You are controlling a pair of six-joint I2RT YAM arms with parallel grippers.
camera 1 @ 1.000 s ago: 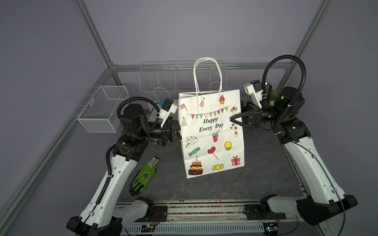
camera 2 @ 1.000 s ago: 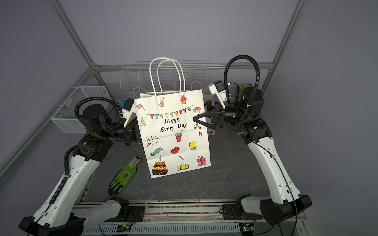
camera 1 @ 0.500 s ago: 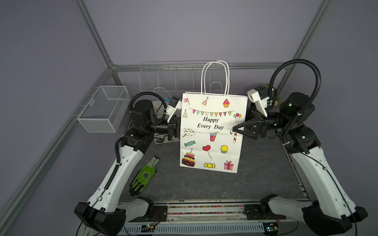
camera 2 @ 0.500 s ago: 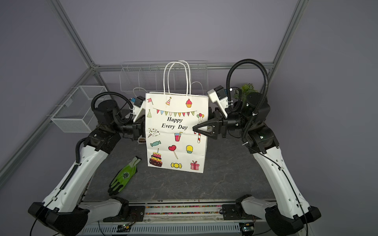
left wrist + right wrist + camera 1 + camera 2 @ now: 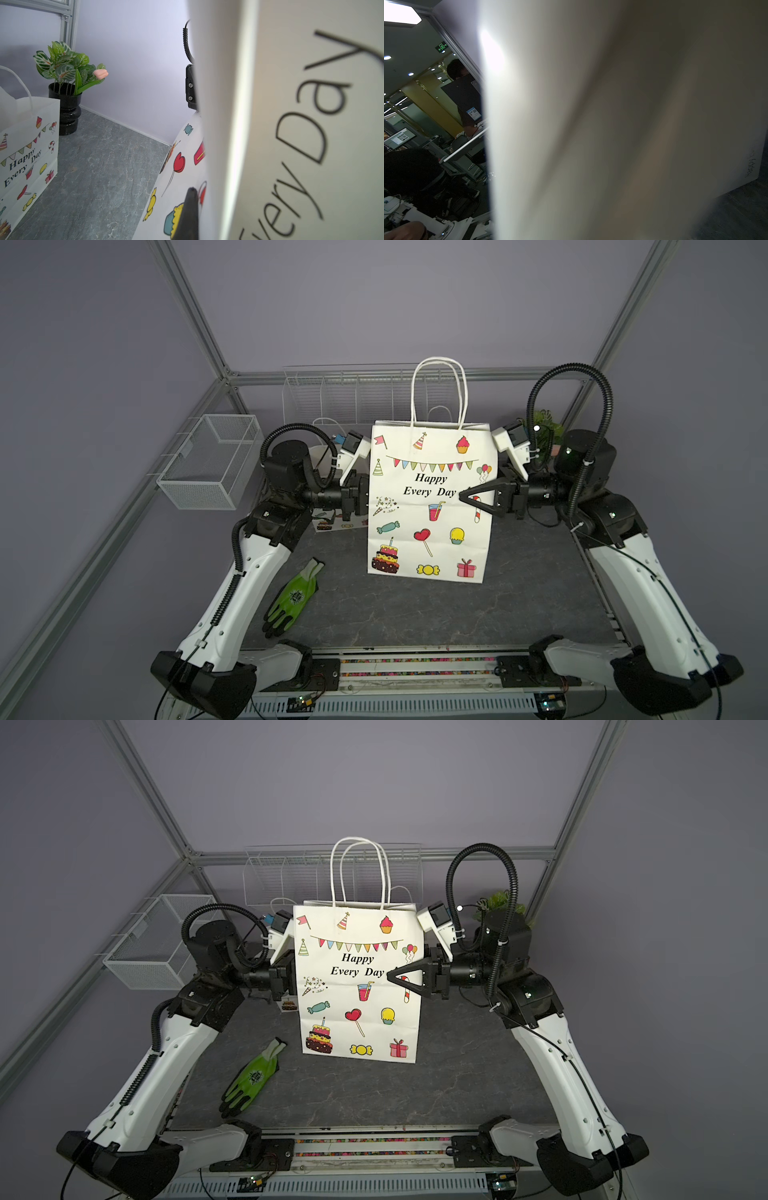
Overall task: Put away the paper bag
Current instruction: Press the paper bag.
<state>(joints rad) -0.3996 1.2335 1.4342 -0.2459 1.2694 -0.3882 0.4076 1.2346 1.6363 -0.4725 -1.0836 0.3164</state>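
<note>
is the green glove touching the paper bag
Apart: both top views show bare dark table between the green glove and the paper bag.

From my remote station, the paper bag (image 5: 357,986) is held upright in the air above the middle of the dark table (image 5: 457,1073), with the left gripper (image 5: 290,979) meeting its left edge, the right gripper (image 5: 392,976) reaching over its right edge across the printed face, and a green glove (image 5: 251,1079) lying flat beside the left arm.
</note>
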